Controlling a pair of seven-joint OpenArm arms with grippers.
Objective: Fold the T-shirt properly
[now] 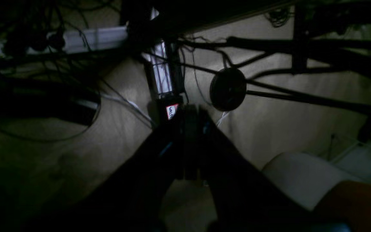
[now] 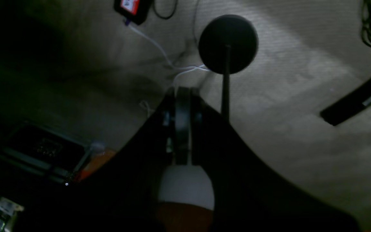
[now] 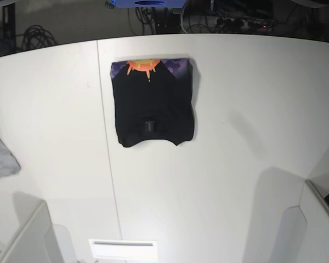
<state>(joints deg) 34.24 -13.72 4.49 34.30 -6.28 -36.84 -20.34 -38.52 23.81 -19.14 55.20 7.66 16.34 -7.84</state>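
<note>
The black T-shirt (image 3: 153, 104) lies folded into a compact rectangle on the white table (image 3: 236, 109), left of centre toward the far edge. An orange sun and purple print (image 3: 145, 66) show along its far fold. Neither gripper touches it. In the left wrist view my left gripper (image 1: 190, 111) is shut with nothing between its fingers and hangs over the floor. My right gripper (image 2: 182, 93) is likewise shut and empty in the right wrist view. The shirt appears in neither wrist view.
A small grey cloth (image 3: 0, 156) hangs at the table's left edge. White arm parts rise at the near left (image 3: 27, 235) and near right (image 3: 312, 224) corners. Below the grippers lie beige carpet, cables and a round black stand base (image 2: 228, 43).
</note>
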